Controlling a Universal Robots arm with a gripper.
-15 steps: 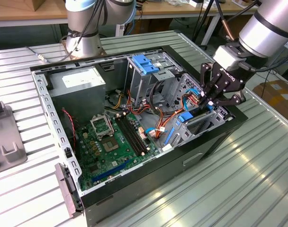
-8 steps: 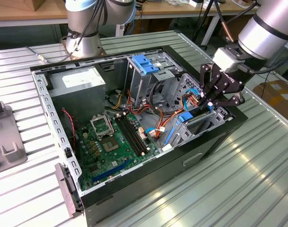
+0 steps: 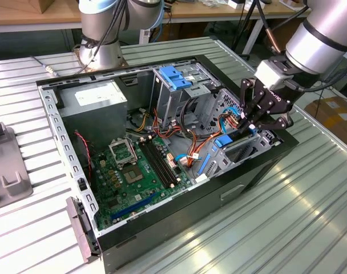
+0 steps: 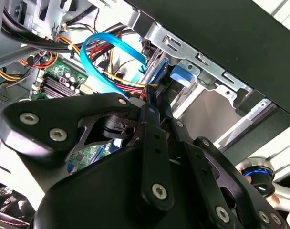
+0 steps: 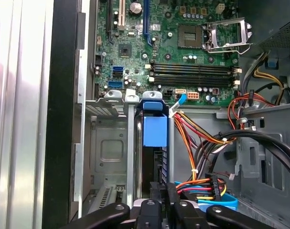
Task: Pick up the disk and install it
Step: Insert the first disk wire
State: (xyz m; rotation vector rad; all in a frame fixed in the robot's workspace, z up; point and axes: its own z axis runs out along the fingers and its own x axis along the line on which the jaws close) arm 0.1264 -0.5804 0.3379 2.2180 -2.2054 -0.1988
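Jaws of the gripper (image 3: 246, 129) are pinched narrow on the disk (image 5: 154, 131), seated edge-on ahead of them in the drive cage (image 5: 109, 143); it should be kept square to the slot.

A ribbed metal table (image 3: 287, 217) of long silvery slats spans the exterior view, and bright overhead light glares off the slats toward the exterior view's right. Behind it runs a wooden workbench (image 3: 31, 14) on pale metal legs, with dark shadow below. A grey moulded plastic fixture (image 3: 5, 165) lies on the table at the exterior view's left edge. At the exterior view's right edge, below the table, sits what may be a brown cardboard box (image 3: 336, 114) on the floor, partly hidden
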